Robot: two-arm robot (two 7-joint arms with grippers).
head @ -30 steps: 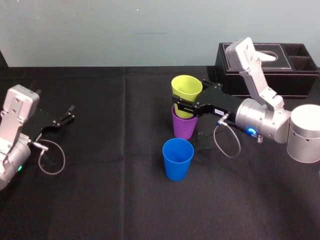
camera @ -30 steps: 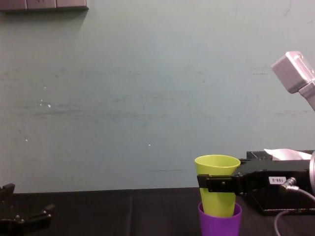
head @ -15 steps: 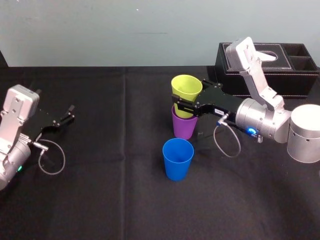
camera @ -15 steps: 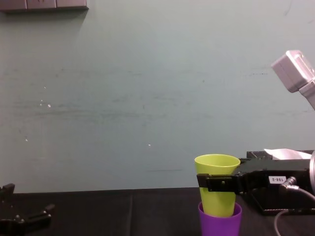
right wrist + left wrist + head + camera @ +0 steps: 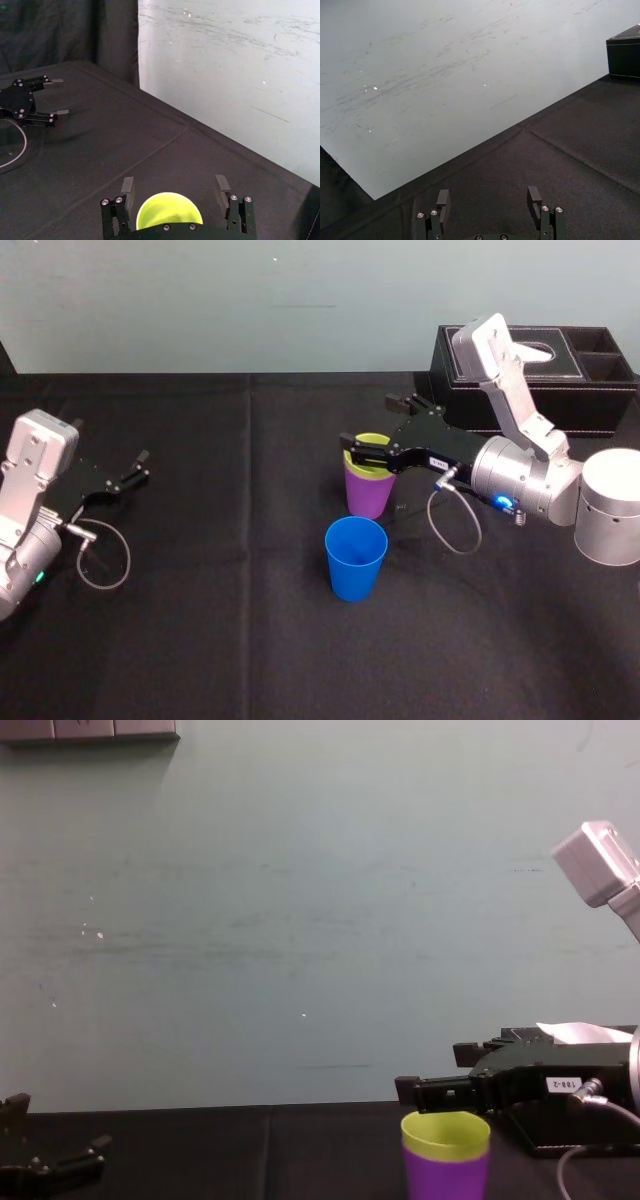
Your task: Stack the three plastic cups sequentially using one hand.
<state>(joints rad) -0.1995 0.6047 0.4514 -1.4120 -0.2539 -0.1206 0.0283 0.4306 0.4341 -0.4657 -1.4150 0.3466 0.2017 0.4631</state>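
Nearest us, the blue cup (image 5: 355, 558) stands upright on the black table (image 5: 220, 640), mouth up, just apart from the others. Beyond it the yellow-green cup (image 5: 362, 467) sits nested in the purple cup (image 5: 368, 498), with little more than its rim band showing. The right gripper (image 5: 368, 420) hangs just above that rim, jaws spread and holding nothing. The blue cup therefore lies on our side of this gripper and lower. We judge the arm must draw back toward us and descend. The left gripper (image 5: 140, 467), also spread, rests far left. The tissue box (image 5: 590, 390) stands behind.

The black-clothed table (image 5: 200, 630) bears purple cup (image 5: 368, 496), blue cup (image 5: 355, 560), tissue box (image 5: 592, 392).
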